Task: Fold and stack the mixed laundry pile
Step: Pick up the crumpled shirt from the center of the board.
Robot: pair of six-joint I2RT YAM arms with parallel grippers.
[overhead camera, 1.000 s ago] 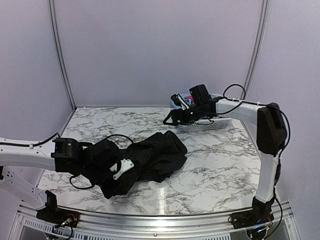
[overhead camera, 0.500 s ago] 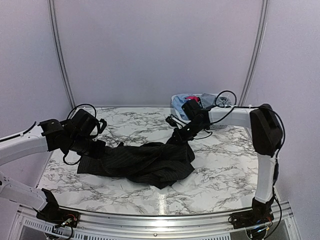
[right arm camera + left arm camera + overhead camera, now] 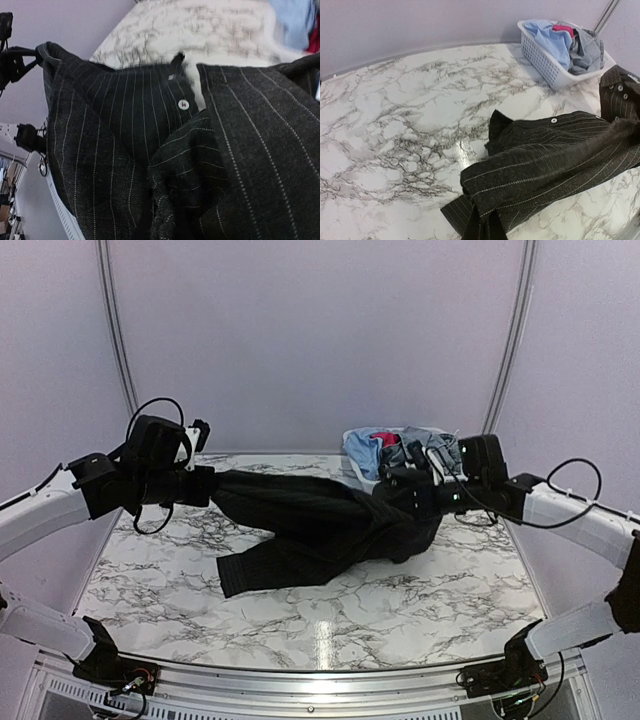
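The left arm (image 3: 60, 502) reaches in from the left edge with its forearm nearly level above the counter (image 3: 400, 590). The left pincer (image 3: 203, 486) is pressed together on one end of the black pinstriped shirt (image 3: 300, 525). The right arm (image 3: 570, 515) comes in low from the right, elbow bent and forearm pointing left. Part of it is cut off by the right edge of the overhead view. The right pincer (image 3: 408, 502) is pinching the other end of the shirt, with cloth bunched around it.

The shirt hangs stretched between the two pincers, raised at both ends. Its middle sags below them, and a flap lies on the counter on the near side, closer to the left pincer.

Dark cloth covers the fingertips of both pincers, and only the left wrist view shows its own fingers. The right wrist view is almost filled with striped fabric and one pale button (image 3: 183, 104), with the counter beyond it blurred.

Just beyond the right pincer, partly hidden behind it, stands the white basket (image 3: 542, 62). It holds a light blue piece (image 3: 547, 37), a pink-red piece (image 3: 563, 30) and a grey piece (image 3: 585, 47).
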